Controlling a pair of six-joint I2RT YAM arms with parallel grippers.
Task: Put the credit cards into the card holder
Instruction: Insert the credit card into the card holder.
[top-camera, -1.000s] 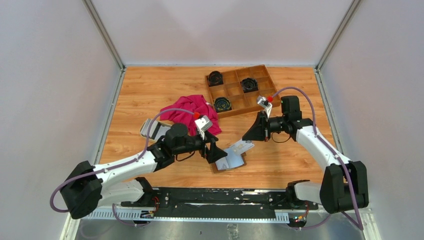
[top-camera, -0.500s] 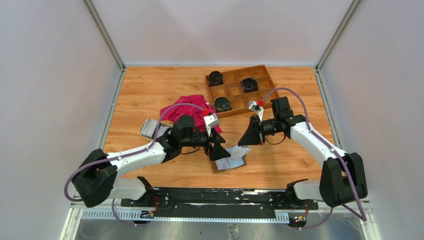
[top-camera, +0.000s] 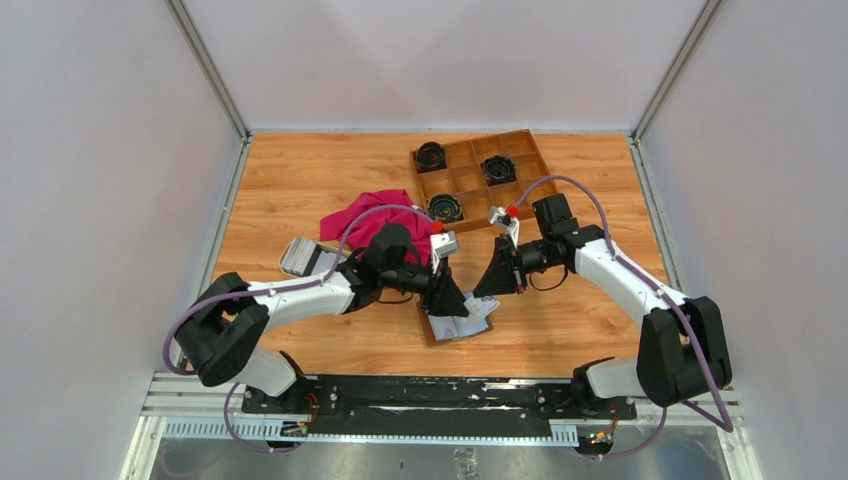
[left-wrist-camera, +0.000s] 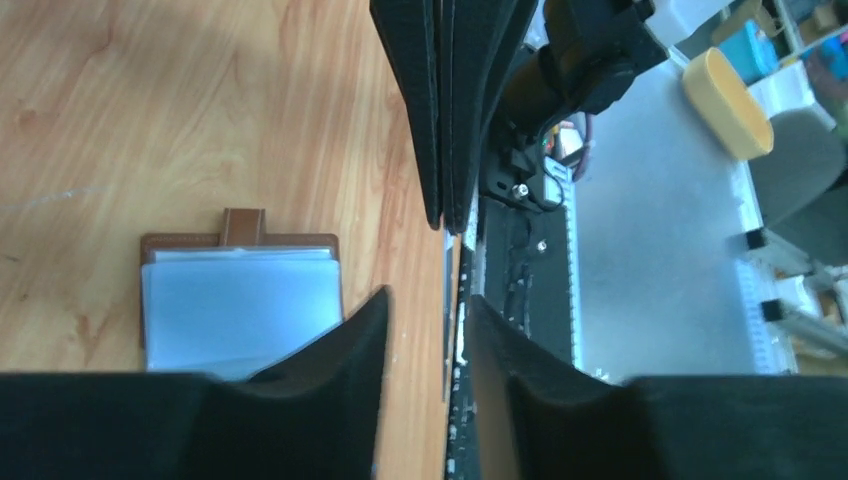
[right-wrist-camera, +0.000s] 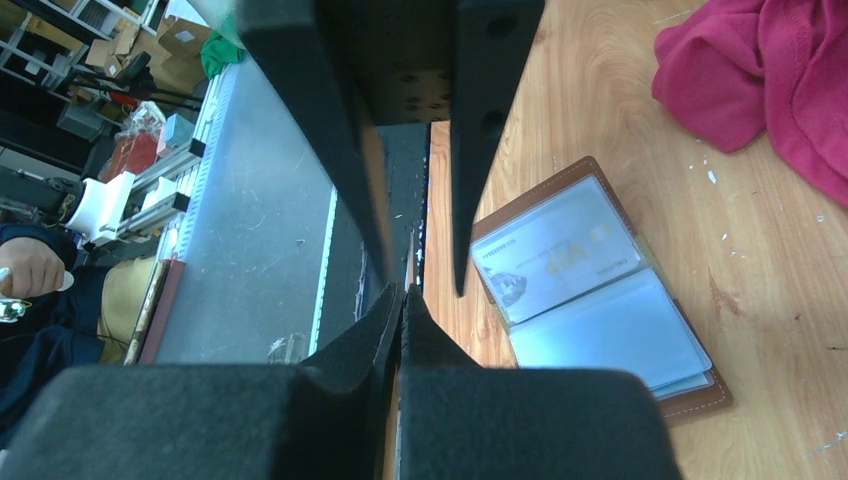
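Note:
The brown card holder (top-camera: 440, 330) lies open on the table, its clear pockets up, also in the left wrist view (left-wrist-camera: 240, 300) and the right wrist view (right-wrist-camera: 600, 290). One printed card (right-wrist-camera: 555, 255) sits in a pocket. My right gripper (right-wrist-camera: 403, 290) is shut on a thin credit card (right-wrist-camera: 412, 258), seen edge-on. That card pokes between the fingers of my left gripper (left-wrist-camera: 425, 295), which stands open, narrow, with a gap on each side. The two grippers meet tip to tip well above the holder, the left (top-camera: 452, 300) beside the right (top-camera: 490, 283). A stack of credit cards (top-camera: 303, 257) lies at the left.
A crumpled red cloth (top-camera: 375, 222) lies between the card stack and the holder. A wooden compartment tray (top-camera: 470, 182) with black round items stands at the back. The table's front edge and black rail (top-camera: 430, 392) run just beyond the holder.
My left arm has swung right until its fingers straddle the card in the right gripper, and its jaws have narrowed. The right gripper has shifted a little left, staying shut.

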